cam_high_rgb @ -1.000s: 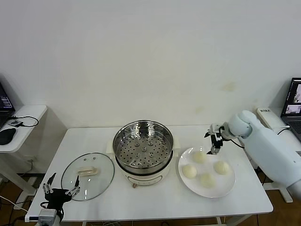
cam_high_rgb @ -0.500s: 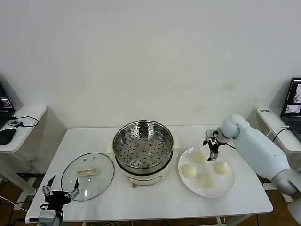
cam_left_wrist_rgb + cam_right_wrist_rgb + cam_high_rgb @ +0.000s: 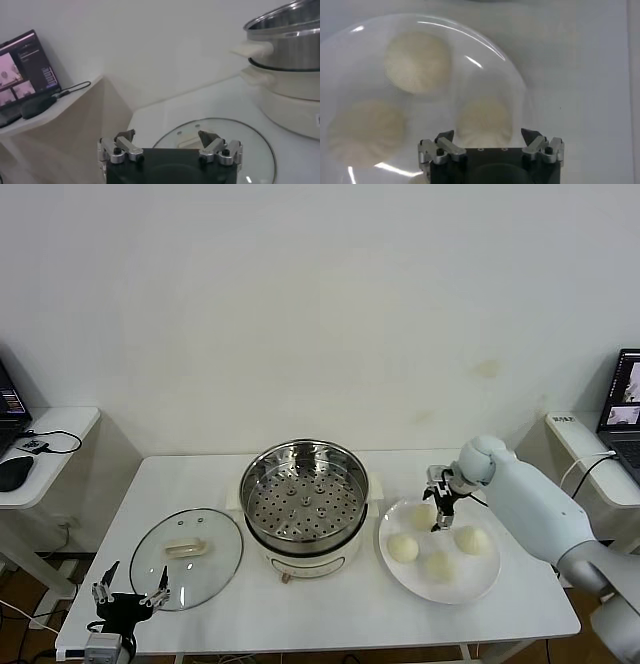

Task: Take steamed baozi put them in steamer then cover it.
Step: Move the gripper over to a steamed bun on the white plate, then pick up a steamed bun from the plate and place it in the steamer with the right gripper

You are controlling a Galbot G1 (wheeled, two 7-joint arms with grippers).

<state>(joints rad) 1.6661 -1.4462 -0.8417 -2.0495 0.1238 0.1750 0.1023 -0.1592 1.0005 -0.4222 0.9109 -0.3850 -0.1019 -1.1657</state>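
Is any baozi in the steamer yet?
No, the steamer shows only its bare perforated tray, and all four baozi sit on the white plate.

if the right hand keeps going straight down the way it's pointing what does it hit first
Most likely the baozi at the back of the white plate, nearest the wall. The right hand hangs open right above it, fingers either side, though the gap left is hard to judge.

Light: bright, even | shadows: soft | glare: plate [image 3: 485,47] rim | blur: right wrist view soft
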